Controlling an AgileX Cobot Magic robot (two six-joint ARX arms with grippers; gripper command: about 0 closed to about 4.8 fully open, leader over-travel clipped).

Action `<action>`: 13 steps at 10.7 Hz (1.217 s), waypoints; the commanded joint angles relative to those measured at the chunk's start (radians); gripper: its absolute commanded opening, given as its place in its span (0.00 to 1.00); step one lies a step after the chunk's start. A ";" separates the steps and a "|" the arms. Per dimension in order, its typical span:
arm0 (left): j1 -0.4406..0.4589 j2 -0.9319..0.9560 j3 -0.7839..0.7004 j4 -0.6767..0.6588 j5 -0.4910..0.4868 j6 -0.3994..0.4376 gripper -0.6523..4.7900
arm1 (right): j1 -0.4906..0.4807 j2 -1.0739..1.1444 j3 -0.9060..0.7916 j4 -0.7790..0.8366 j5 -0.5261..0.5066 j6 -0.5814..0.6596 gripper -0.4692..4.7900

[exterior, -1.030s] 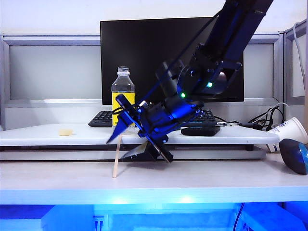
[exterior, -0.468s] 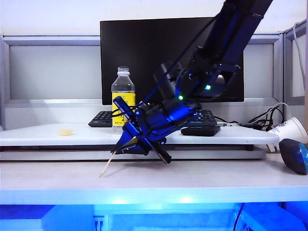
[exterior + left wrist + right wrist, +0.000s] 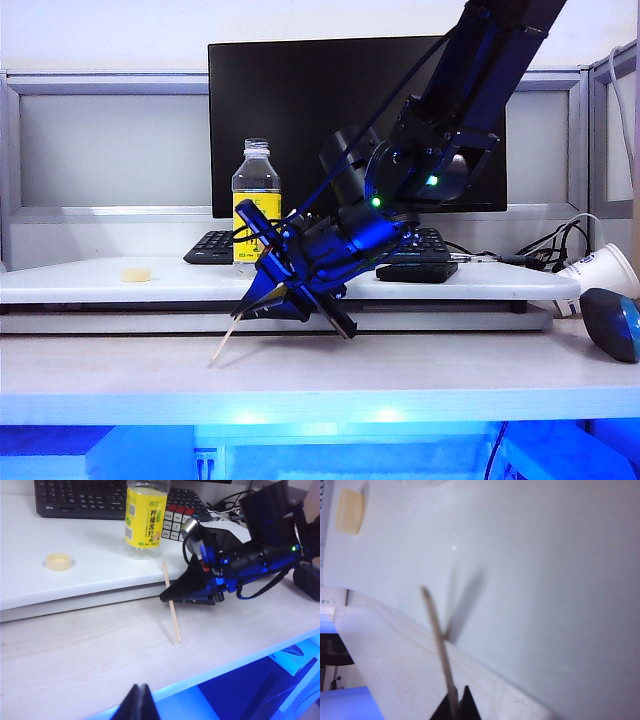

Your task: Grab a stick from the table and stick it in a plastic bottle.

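The stick (image 3: 225, 341) is a thin pale wooden strip, slanted, with its lower end at the white table (image 3: 450, 365). My right gripper (image 3: 252, 308) is shut on its upper part, just in front of the raised shelf (image 3: 100, 285). The left wrist view shows the stick (image 3: 171, 605) crossing the right gripper (image 3: 167, 599). In the right wrist view the stick (image 3: 437, 635) runs out from the closed right gripper (image 3: 457, 702). The plastic bottle (image 3: 256, 200), clear with a yellow label and no cap, stands on the shelf behind. My left gripper (image 3: 141, 692) is shut and empty over the table's front edge.
A yellow cap (image 3: 135, 273) lies on the shelf at the left. A keyboard (image 3: 85, 500), a colour cube (image 3: 175, 517) and a black monitor (image 3: 300, 100) stand behind the bottle. A tipped paper cup (image 3: 600, 270) and a dark rounded object (image 3: 610, 322) lie at the right.
The right gripper's jaws, open around the upright stick a second ago, have shut on it. The stick has tilted, its lower end swung left. Little differs over the last half second.
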 commanded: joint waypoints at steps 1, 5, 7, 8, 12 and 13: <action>0.000 0.001 0.001 -0.012 0.006 0.001 0.11 | -0.001 -0.042 0.005 0.033 -0.022 -0.037 0.07; 0.000 0.001 0.001 -0.012 0.006 0.001 0.11 | -0.001 -0.223 0.005 0.052 -0.002 -0.114 0.07; 0.000 0.001 0.001 -0.012 0.006 0.001 0.11 | -0.001 -0.308 0.015 0.083 0.036 -0.172 0.07; 0.000 0.001 0.001 -0.012 0.006 0.001 0.11 | -0.001 -0.311 0.036 0.082 0.035 -0.179 0.07; -0.001 0.001 0.001 -0.012 0.006 0.001 0.11 | -0.002 -0.311 0.267 -0.050 0.135 -0.454 0.07; 0.000 0.001 0.001 -0.012 0.005 0.001 0.11 | -0.014 -0.308 0.299 -0.054 0.187 -0.518 0.07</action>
